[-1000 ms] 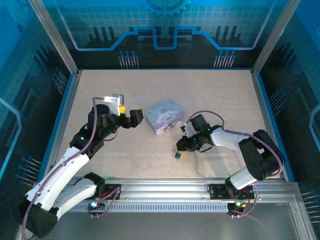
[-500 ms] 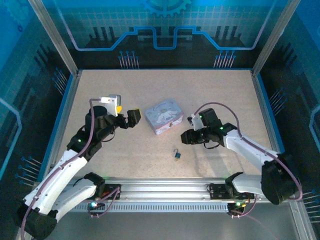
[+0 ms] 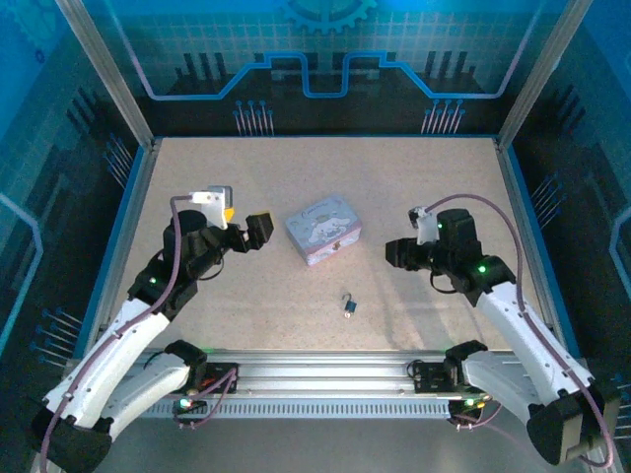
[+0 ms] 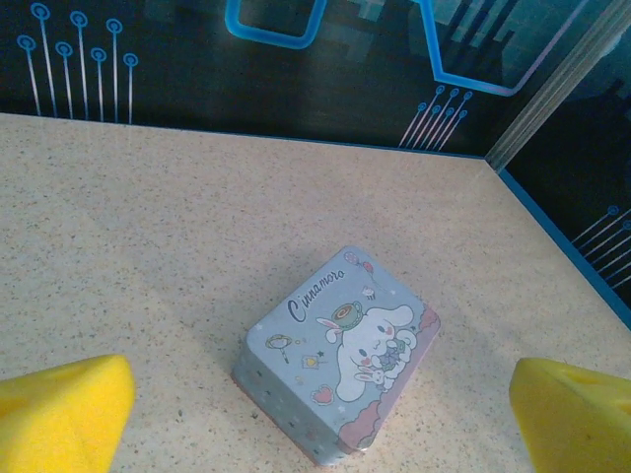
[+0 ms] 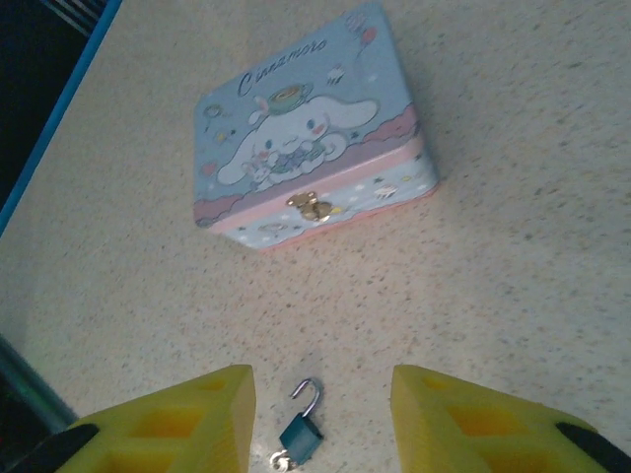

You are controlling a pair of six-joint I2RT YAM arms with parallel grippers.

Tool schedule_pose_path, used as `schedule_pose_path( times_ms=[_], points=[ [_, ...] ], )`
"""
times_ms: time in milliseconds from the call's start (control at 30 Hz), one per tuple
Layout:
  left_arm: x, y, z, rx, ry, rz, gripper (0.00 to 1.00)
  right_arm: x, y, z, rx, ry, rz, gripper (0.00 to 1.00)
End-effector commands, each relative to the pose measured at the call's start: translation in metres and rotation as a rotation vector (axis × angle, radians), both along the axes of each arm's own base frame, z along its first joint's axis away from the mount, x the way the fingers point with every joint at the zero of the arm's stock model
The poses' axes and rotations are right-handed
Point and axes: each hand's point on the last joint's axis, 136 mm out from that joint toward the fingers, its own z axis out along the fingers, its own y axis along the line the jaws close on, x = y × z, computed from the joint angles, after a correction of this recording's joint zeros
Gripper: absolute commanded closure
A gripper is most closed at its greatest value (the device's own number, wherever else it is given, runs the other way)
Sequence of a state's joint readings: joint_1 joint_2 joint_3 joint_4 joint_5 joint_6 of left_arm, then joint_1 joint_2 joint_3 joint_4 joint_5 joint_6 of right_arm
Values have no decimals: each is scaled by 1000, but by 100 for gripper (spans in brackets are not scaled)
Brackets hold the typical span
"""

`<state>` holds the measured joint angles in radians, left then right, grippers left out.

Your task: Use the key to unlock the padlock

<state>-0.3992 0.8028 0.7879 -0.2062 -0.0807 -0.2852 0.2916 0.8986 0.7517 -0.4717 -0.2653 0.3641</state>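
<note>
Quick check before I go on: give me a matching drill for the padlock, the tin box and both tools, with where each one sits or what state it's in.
Things:
1. padlock
2. tin box
3. left tool
4. right tool

Places and states:
A. open and empty, to the right of the box in the top view
B. lid shut, clasp side facing the right wrist camera
C. lying loose on the table, on the near side of the box
D. open wide, to the left of the box in the top view

Pairs: 1-C, 2-B, 3-D, 4-A
</note>
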Motion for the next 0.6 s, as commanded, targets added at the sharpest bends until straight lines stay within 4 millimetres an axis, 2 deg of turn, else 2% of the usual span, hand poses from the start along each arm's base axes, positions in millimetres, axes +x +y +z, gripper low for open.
schedule_pose_path(
  times_ms=[0,233,433,567],
  points=[
    [2,10,-2,22,-13,45,1,1,-20,-4,-50,-30,-68,57],
    [8,16,-8,13,-15,87,1,10,-48,2,-59,-142,-207,46],
    [11,19,-16,10,2,105,1,14,-72,-3,-73,-184,-309,41],
    [16,24,-29,20,36,133,1,16,-88,-6,-84,-219,-379,32]
  ],
)
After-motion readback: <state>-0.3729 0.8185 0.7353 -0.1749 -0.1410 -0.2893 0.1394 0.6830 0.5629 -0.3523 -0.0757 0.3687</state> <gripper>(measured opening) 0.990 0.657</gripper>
